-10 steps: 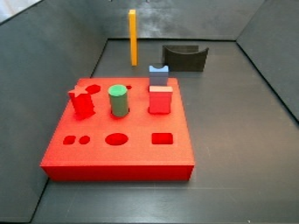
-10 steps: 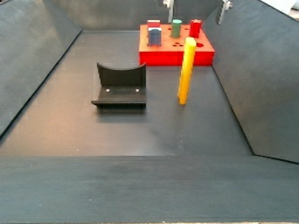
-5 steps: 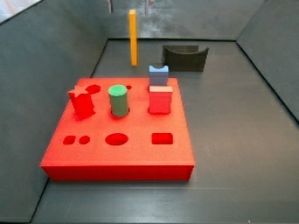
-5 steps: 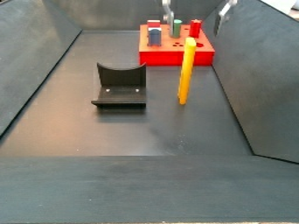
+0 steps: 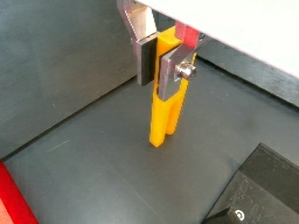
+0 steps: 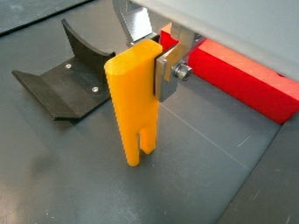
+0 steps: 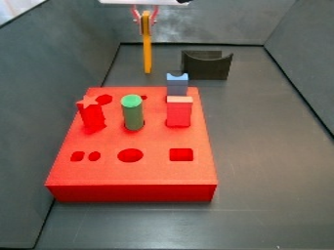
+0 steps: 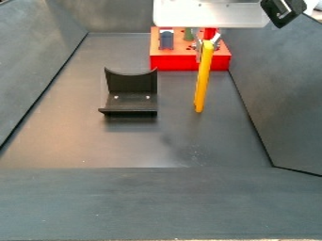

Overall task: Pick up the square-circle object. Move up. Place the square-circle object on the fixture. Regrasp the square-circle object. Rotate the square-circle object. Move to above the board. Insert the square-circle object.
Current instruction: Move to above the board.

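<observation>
Tool [image 5: 163, 54] pinching top of upright square-circle object [image 5: 163, 105], w/ fixture [image 8: 128, 92] beside & board [image 7: 133, 144] well apart.

Even, soft lighting is falling throughout; shadows are staying faint. The gripper [image 5: 167, 54], above the floor, is showing sharp in both wrist views.

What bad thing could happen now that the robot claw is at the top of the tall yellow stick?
The gripper has its fingers on either side of the square-circle object's very top, so the long rod might tip or swing when lifted. It stands upright on the floor, and a nudge before the fingers close could topple it. The fixture is close by, so a low move might bump it.
</observation>
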